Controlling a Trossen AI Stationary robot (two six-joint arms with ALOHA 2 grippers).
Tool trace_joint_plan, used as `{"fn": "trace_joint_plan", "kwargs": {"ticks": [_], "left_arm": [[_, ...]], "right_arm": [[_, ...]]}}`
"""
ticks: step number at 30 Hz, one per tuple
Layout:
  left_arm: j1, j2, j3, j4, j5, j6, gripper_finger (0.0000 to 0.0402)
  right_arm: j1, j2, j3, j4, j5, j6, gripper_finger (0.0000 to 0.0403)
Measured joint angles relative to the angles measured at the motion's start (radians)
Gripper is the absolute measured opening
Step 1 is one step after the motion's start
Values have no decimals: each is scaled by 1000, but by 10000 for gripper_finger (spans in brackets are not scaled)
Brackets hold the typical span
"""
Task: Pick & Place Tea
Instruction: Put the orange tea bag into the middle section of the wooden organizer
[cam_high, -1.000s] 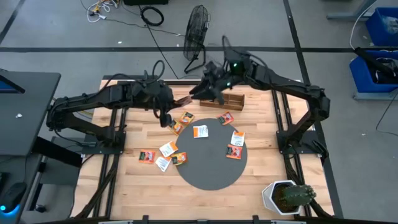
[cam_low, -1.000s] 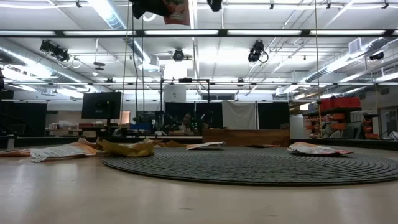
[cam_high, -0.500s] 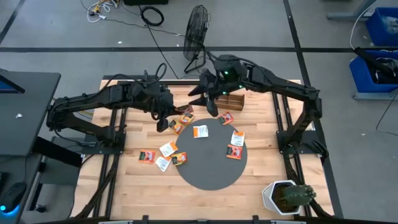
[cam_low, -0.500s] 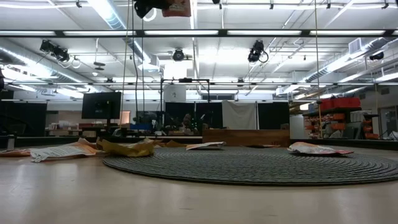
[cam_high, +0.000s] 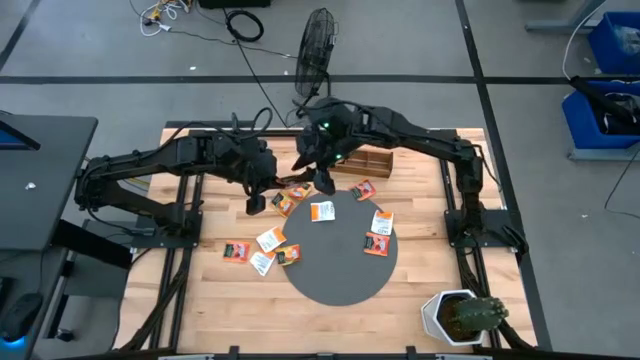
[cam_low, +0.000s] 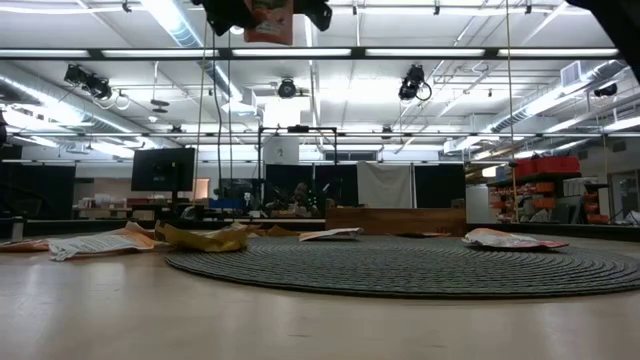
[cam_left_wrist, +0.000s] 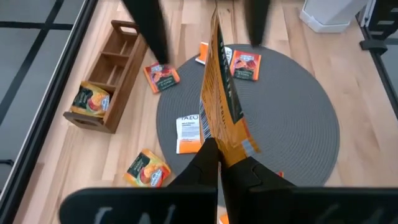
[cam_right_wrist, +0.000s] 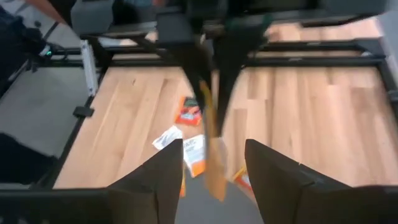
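Moved since the earlier frame: right pincer (cam_high: 322, 172), from over the wooden tray (cam_high: 372, 160) toward nine o'clock, now fingers part open beside the held sachet. Left pincer (cam_high: 268, 188): clamped on one orange tea sachet (cam_left_wrist: 222, 102), raised edge-on above the counter (cam_high: 430, 270) (seen aloft in the low view). Remaining sachets (cam_high: 322, 211): flat on the round dark mat (cam_high: 335, 275) and on wood at its nine o'clock side. One sachet (cam_left_wrist: 91, 101) sits in the tray's end compartment.

One word can be read: TAZO, on the white sachet (cam_left_wrist: 188, 132) on the mat.
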Motion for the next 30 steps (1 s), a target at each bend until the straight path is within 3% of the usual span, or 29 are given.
{"fn": "trace_joint_plan", "kwargs": {"ticks": [11, 19, 25, 30], "left_arm": [[0, 0, 0, -2, 0, 8, 3], [0, 0, 0, -2, 0, 8, 3], [0, 0, -1, 0, 0, 8, 4], [0, 0, -1, 4, -37, -17, 25]], "right_arm": [[17, 17, 1, 35, 23, 0, 163], [18, 22, 1, 23, 20, 5, 106], [18, 22, 1, 19, 16, 4, 14], [18, 22, 1, 16, 24, 0, 5]]}}
